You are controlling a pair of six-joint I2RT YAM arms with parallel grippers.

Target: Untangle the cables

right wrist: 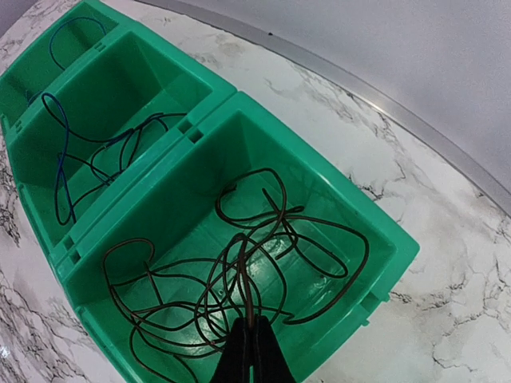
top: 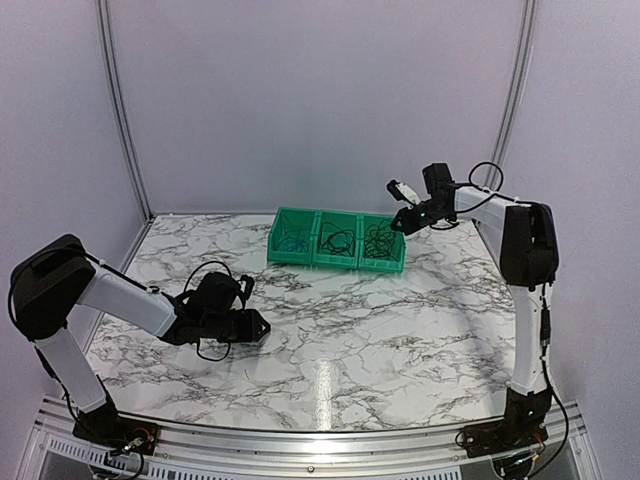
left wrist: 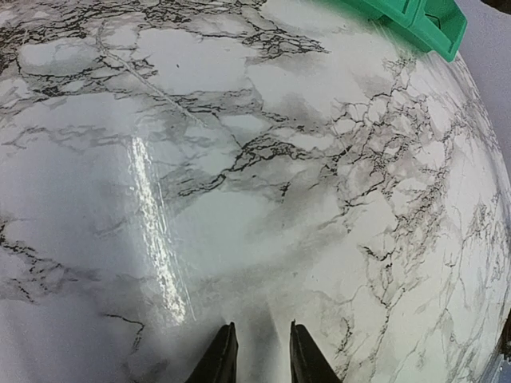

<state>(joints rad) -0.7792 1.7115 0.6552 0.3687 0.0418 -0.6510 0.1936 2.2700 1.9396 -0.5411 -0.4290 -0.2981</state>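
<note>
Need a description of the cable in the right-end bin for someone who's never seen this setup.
At the back of the marble table stands a row of three green bins. The dark cable lies in loose overlapping loops in the right-end bin; the other two both hold blue wire, this one none.

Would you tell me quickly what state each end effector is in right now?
Left end effector: open, empty.
Right end effector: closed, apparently pinching a cable.
</note>
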